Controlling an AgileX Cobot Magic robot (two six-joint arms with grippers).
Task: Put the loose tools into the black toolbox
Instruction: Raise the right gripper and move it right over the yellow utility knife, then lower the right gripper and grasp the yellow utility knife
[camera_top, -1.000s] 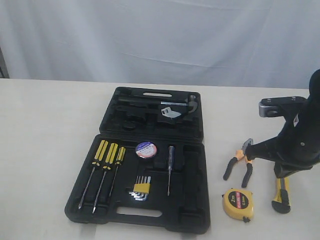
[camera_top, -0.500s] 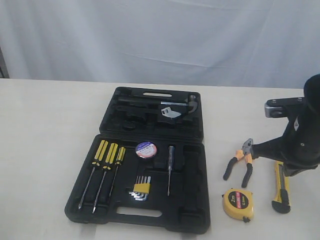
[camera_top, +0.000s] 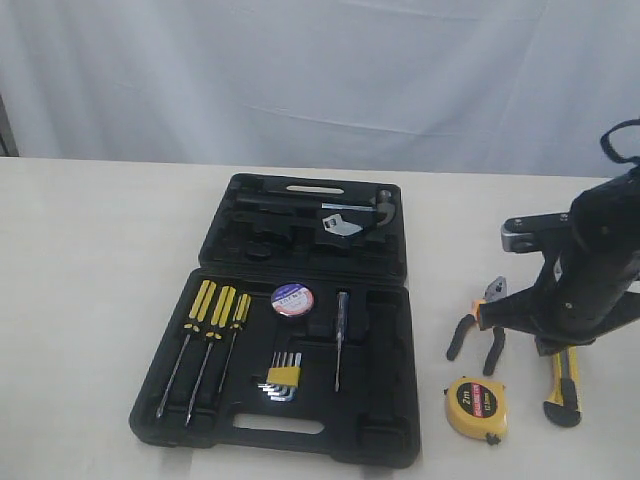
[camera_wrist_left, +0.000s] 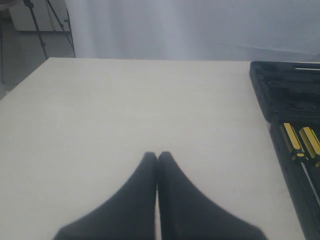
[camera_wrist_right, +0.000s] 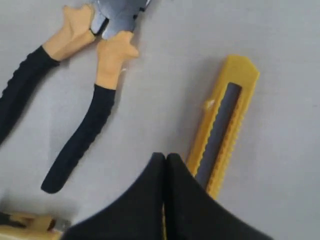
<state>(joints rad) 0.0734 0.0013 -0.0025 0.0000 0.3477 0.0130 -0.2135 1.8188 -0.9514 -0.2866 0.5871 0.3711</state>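
Right claw (camera_wrist_right: 165, 157): fingers pressed together, nothing between them, hanging above the counter (camera_top: 100, 260) near its right edge. Left claw (camera_wrist_left: 157, 156): also closed and empty, over bare counter beside the left side of the black toolbox (camera_top: 385, 410). The toolbox lies open flat mid-counter. The white tape roll (camera_top: 292, 299) already sits in a recess of the half that holds the screwdrivers. Three loose tools are out on the counter, between the toolbox and the right edge: orange-and-black pliers (camera_wrist_right: 102, 95), yellow tape measure (camera_top: 473, 408) toward the front-right corner, and utility knife (camera_wrist_right: 220, 125) closest to the right edge. In the right wrist view the claw tip sits over the gap between the nearer pliers handle and the knife, overlapping the knife's edge, so I cannot tell which tool is the target. Judgement: this is the approach to a pick, and the task is roughly a quarter done. To do it well, spread the claw fully before any descent, since closed tips would only push the tool away. Centre over one tool, not the gap. Turn the wrist so the fingers straddle the narrow width, at mid-length for the knife or across both spread handles close to the pivot for the pliers. Keep clear of the neighbouring tool, which lies close.
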